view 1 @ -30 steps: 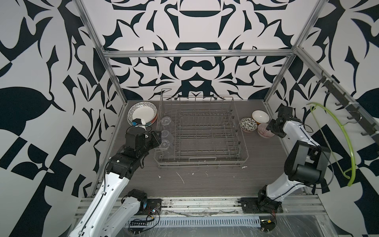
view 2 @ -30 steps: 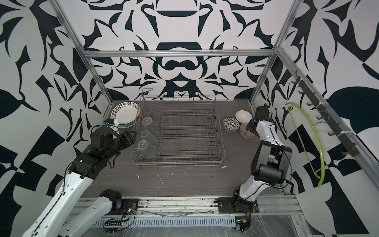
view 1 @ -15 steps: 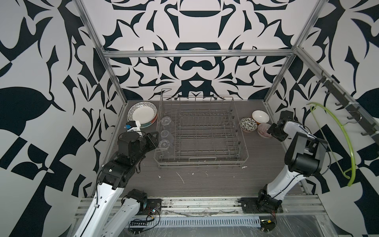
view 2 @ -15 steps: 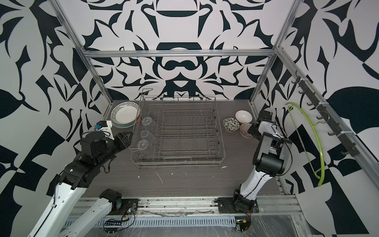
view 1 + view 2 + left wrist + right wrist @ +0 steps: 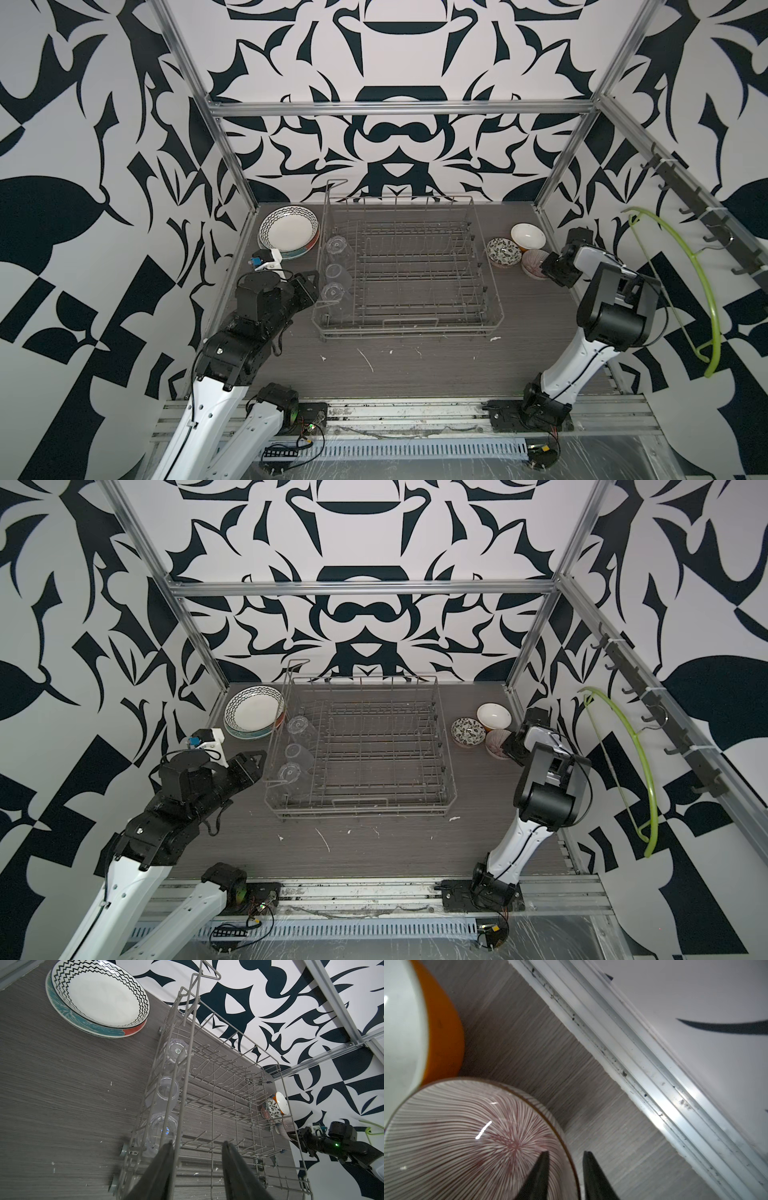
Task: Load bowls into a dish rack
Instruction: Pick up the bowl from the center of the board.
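Observation:
Three bowls stand together right of the dish rack (image 5: 409, 328) (image 5: 360, 809) (image 5: 228, 1088). The orange bowl (image 5: 528, 236) (image 5: 493, 717) (image 5: 442, 1032) is farthest back, the black-and-white floral bowl (image 5: 503, 251) (image 5: 468, 731) (image 5: 272, 1110) is nearest the rack, and the pinkish striped bowl (image 5: 534, 262) (image 5: 494, 742) (image 5: 467, 1136) is on the right. My right gripper (image 5: 543, 266) (image 5: 505, 746) (image 5: 567, 1153) sits astride the striped bowl's rim, one finger inside and one outside, closed in on it. My left gripper (image 5: 311, 276) (image 5: 255, 756) (image 5: 197, 1142) is open and empty beside the rack's left side.
Three clear glasses (image 5: 334, 274) stand upside down in the rack's left column. Stacked plates (image 5: 289, 227) lie at the back left. A metal wall rail (image 5: 654, 1064) runs close to the right of the bowls. On the right wall hangs a green hanger (image 5: 685, 266).
The right gripper's fingers have narrowed around the striped bowl's rim. The left arm has moved only slightly toward the front left.

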